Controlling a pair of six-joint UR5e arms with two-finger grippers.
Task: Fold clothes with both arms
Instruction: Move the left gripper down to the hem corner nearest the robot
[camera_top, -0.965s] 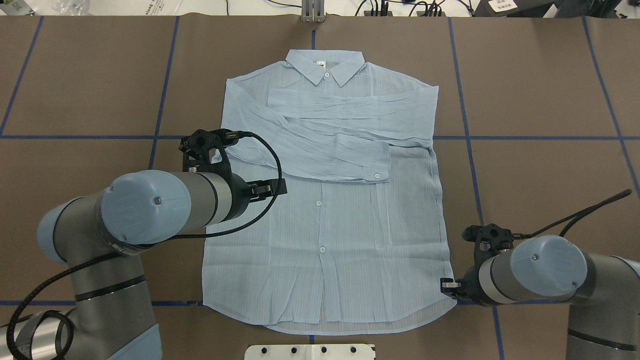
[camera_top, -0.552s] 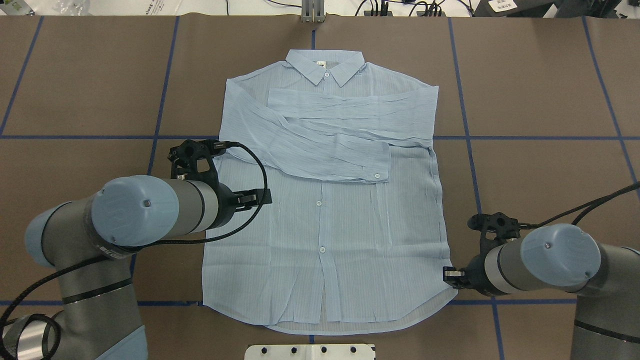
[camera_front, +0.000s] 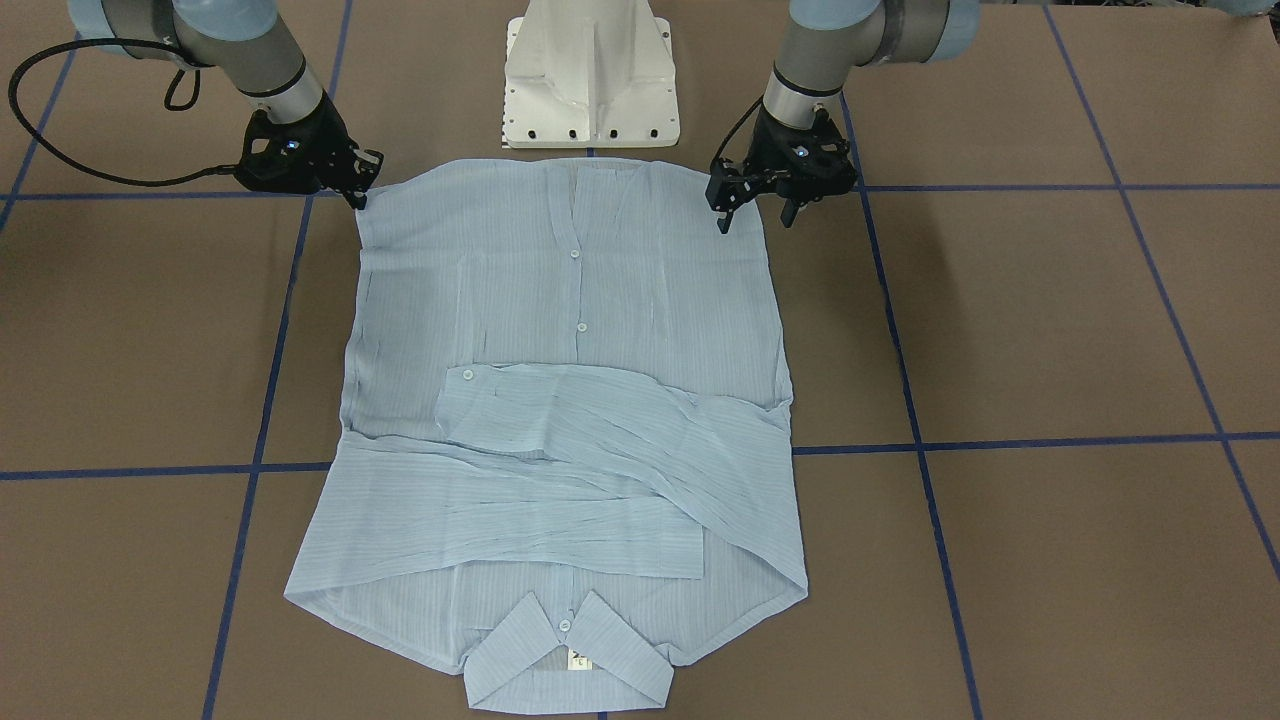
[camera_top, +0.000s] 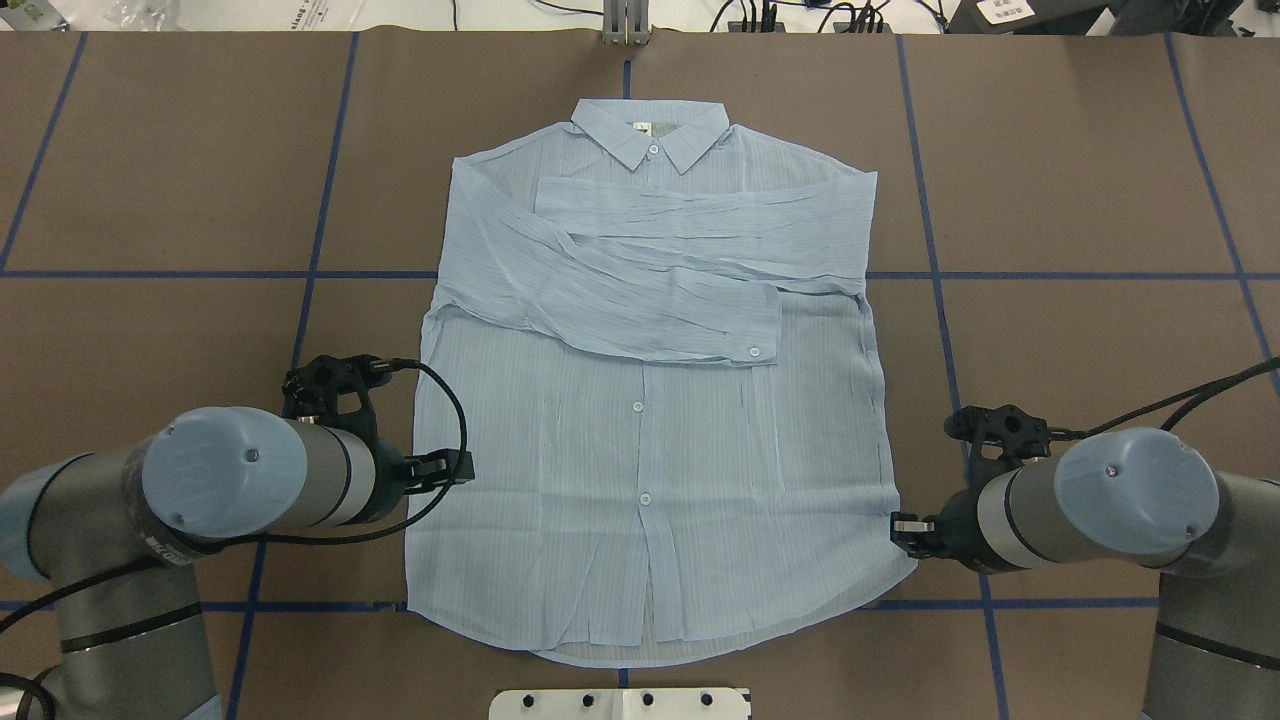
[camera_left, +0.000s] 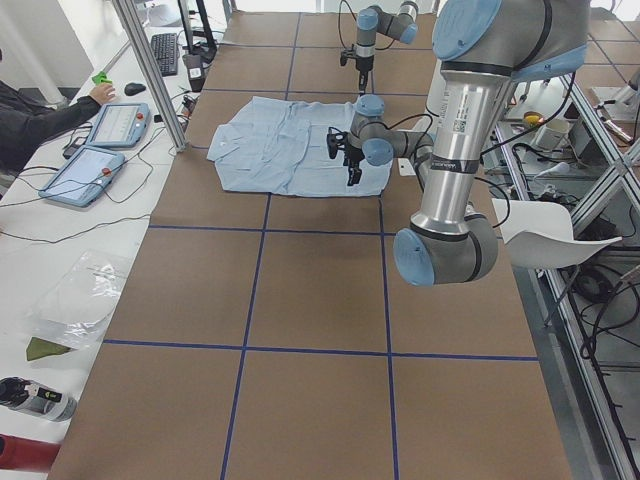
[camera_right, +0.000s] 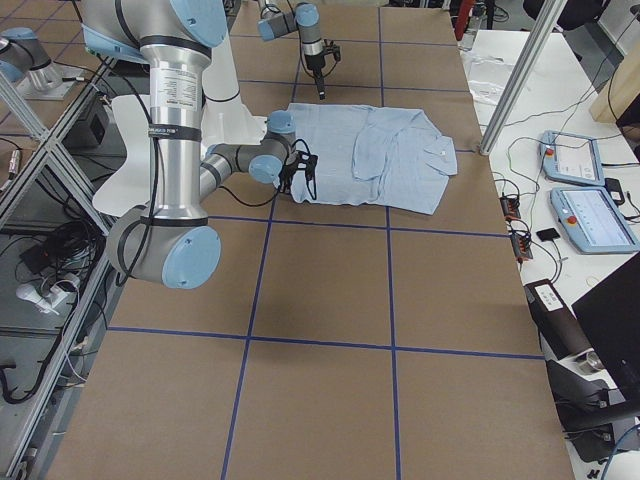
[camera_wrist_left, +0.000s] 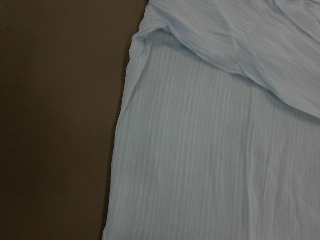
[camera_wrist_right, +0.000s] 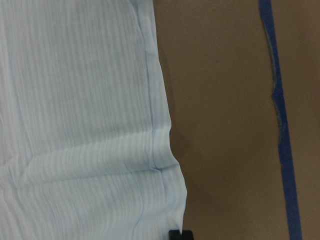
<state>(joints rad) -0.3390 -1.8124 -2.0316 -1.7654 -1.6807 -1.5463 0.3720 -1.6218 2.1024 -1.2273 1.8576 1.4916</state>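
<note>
The shirt (camera_top: 650, 440) lay flat on the table (camera_top: 1080, 170), sleeves folded in, so the left gripper (camera_front: 756, 218) hung spread and empty near one hem corner, the right gripper (camera_front: 355, 192), shut, at the other, seemingly to lift the hem

The left arm (camera_top: 335, 488) and right arm (camera_top: 1022, 515) are silver-grey tubes with light blue joint caps (camera_top: 225, 470), black braided cables (camera_top: 447, 392) and a white pedestal (camera_front: 590, 75).

Bare table (camera_top: 1080, 180) runs wide on both long sides of the shirt (camera_top: 650, 450), out to both ends. A narrow strip separates its collar from the far edge, where a metal post (camera_top: 625, 22) stands. At the near edge, the white pedestal (camera_front: 590, 80) sits just behind the hem. 2 grippers crowd the hem corners: the left gripper (camera_front: 756, 220), jaws apart, is above the side edge, and the right gripper (camera_top: 905, 525) is at the other corner.
</note>
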